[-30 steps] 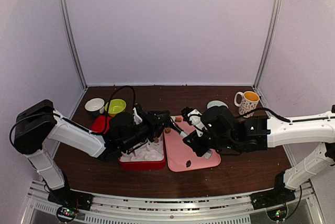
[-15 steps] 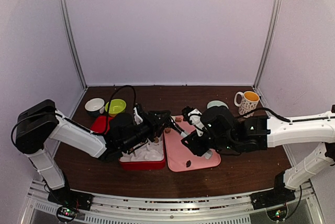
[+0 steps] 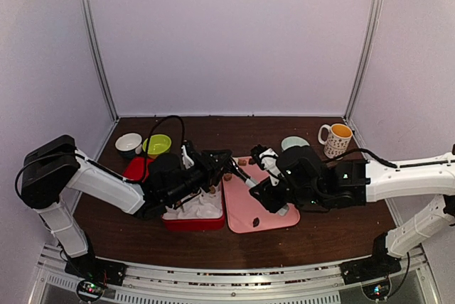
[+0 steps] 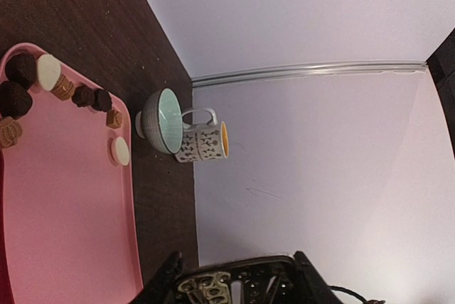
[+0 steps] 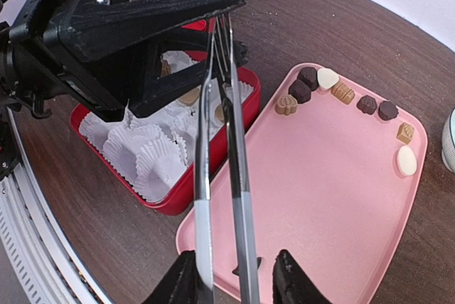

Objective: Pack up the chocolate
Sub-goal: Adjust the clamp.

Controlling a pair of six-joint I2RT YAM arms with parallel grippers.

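Brown, near-black and cream chocolate (image 5: 343, 92) pieces sit in a loose row along the far rim of the pink tray (image 5: 334, 197). A couple more rest among white paper cups in the red box (image 5: 178, 201) beside it. My right gripper (image 5: 231, 279) is closing around the metal tongs (image 5: 240, 197), whose arms are nearly together. The left gripper's (image 3: 220, 158) jaws stand partly open.
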